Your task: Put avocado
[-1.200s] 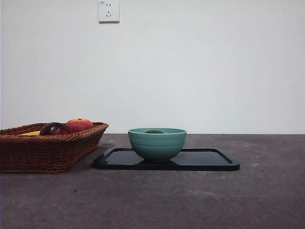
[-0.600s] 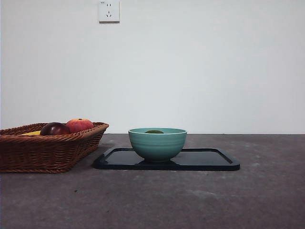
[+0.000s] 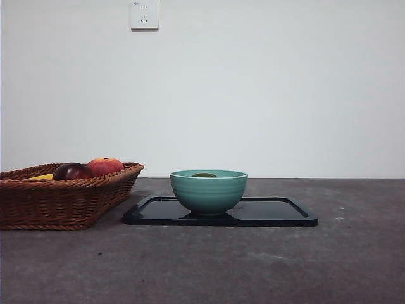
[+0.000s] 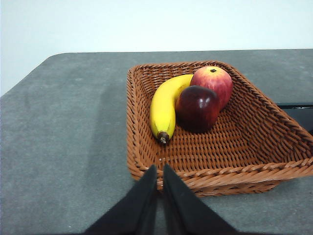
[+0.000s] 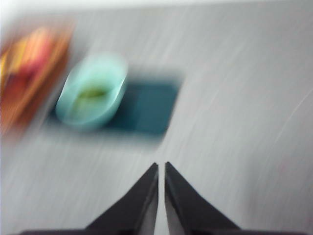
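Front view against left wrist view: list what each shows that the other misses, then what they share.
Front only: the teal bowl on the black tray, a green sliver of the avocado above its rim, and a wall socket. Left wrist only: the whole banana and the left gripper, fingers nearly together. Both: the wicker basket, peach and maroon fruit.

Plain white wall (image 3: 266,95), socket (image 3: 144,14) – grey tabletop (image 3: 253,266)
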